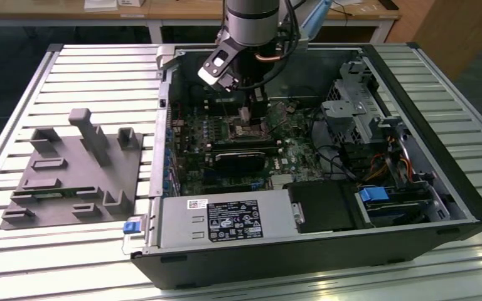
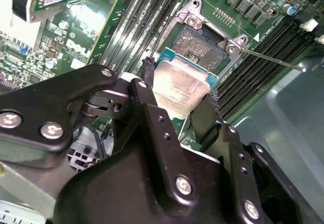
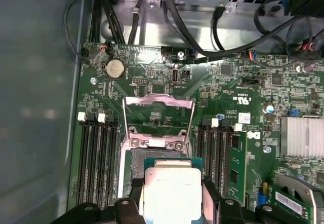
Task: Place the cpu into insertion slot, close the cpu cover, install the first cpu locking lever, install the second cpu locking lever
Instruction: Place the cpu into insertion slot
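Note:
In both wrist views my gripper [image 2: 180, 84] [image 3: 171, 197] is shut on the cpu [image 2: 178, 84] [image 3: 171, 186], a silver-topped square chip on a green base. The chip hangs just above the motherboard, partly over the near edge of the insertion slot [image 2: 200, 44] [image 3: 132, 159], whose dark centre shows beyond it. The cpu cover [image 3: 159, 113], a silvery frame, stands swung open at the slot's far side. A thin locking lever [image 2: 273, 59] sticks out loose beside the slot. In the exterior view the gripper [image 1: 245, 115] reaches down into the open computer case.
Black memory slots [image 3: 96, 158] flank the socket on both sides, one holding a green memory module [image 3: 235, 163]. Black cables [image 3: 167, 11] run across the case's far end. A grey fixture block [image 1: 73, 169] sits on the slatted table at the exterior view's left.

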Tool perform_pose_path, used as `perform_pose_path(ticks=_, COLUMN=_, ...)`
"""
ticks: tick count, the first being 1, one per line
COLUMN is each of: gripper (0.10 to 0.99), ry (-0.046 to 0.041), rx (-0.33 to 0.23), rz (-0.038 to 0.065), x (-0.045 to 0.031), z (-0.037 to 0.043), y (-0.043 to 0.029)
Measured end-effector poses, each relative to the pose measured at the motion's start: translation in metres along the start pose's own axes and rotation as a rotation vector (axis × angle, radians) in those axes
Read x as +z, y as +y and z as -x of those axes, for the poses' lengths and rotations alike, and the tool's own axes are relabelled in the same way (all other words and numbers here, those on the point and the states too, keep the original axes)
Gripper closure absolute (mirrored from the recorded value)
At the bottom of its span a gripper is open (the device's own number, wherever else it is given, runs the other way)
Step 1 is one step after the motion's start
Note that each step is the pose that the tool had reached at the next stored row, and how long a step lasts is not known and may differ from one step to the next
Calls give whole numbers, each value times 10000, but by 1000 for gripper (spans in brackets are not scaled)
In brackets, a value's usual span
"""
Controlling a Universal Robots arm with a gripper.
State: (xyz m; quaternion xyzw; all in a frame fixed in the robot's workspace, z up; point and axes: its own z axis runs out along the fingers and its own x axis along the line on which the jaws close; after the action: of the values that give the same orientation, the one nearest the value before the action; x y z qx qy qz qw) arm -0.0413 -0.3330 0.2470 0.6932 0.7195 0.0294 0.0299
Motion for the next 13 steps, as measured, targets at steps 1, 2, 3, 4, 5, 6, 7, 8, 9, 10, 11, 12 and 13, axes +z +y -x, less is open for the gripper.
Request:
perform_pose_path(ticks=1, gripper=549, ry=0, rx=-1, rz=-1, x=16, z=-2, y=-2)
perform_pose_path(ticks=2, gripper=549, ry=0, rx=0, rz=-1, x=31, z=-5, y=-4)
perform_pose_path(ticks=3, gripper=549, ry=0, rx=0, rz=-1, x=47, z=-9, y=-7)
perform_pose_path(ticks=4, gripper=549, ry=0, rx=0, rz=-1, x=64, z=-15, y=-9)
perform_pose_path(ticks=5, gripper=549, ry=0, rx=0, rz=-1, x=81, z=-21, y=-11)
perform_pose_path(ticks=6, gripper=549, ry=-1, rx=1, rz=-1, x=95, z=-25, y=-13)
perform_pose_path(ticks=7, gripper=549, ry=0, rx=0, rz=0, x=104, z=-27, y=-13)
perform_pose_path(ticks=8, gripper=549, ry=-1, rx=1, rz=-1, x=107, z=-27, y=-15)
perform_pose_path(ticks=9, gripper=549, ry=-1, rx=2, rz=-1, x=108, z=-27, y=-15)
perform_pose_path(ticks=10, gripper=549, ry=-3, rx=1, rz=-3, x=108, z=-27, y=-16)
perform_pose_path(ticks=11, gripper=549, ry=-3, rx=2, rz=-2, x=109, z=-27, y=-16)
perform_pose_path(ticks=12, gripper=549, ry=-3, rx=2, rz=0, x=111, z=-27, y=-16)
perform_pose_path(ticks=13, gripper=549, ry=-1, rx=2, rz=2, x=116, z=-28, y=-16)
